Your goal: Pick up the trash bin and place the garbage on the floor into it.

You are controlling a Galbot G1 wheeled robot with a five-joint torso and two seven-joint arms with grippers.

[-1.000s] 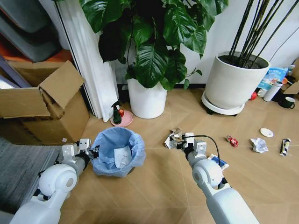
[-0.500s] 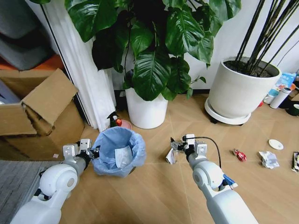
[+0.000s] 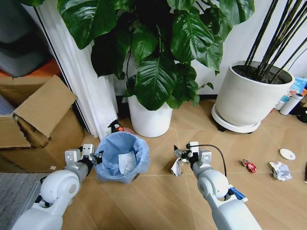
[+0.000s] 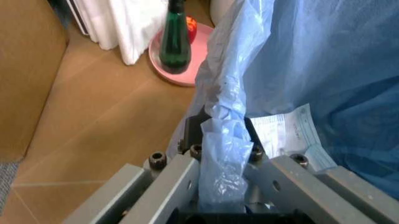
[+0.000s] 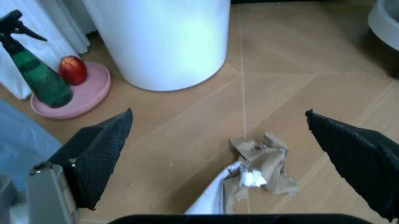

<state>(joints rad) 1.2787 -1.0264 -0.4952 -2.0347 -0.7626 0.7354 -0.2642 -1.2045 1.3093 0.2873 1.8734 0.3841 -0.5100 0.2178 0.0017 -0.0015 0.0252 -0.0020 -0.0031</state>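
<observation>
The trash bin [image 3: 122, 157] is held upright above the wood floor at left, its crinkly light blue bag [image 4: 299, 70] holding white paper [image 4: 287, 135]. To its right lies a crumpled paper wad [image 3: 177, 166]; far right, a red wrapper [image 3: 249, 166], white wad [image 3: 280, 171] and white disc [image 3: 287, 154].

Crinkly glossy plastic lines the trash bin [image 3: 120, 156]; the wad [image 5: 262, 164] looks like matt crumpled paper.

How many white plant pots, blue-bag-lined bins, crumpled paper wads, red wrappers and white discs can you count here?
White round plant pots: 2
Blue-bag-lined round bin: 1
Crumpled paper wads: 2
Red wrapper: 1
White disc: 1
Total: 7
</observation>
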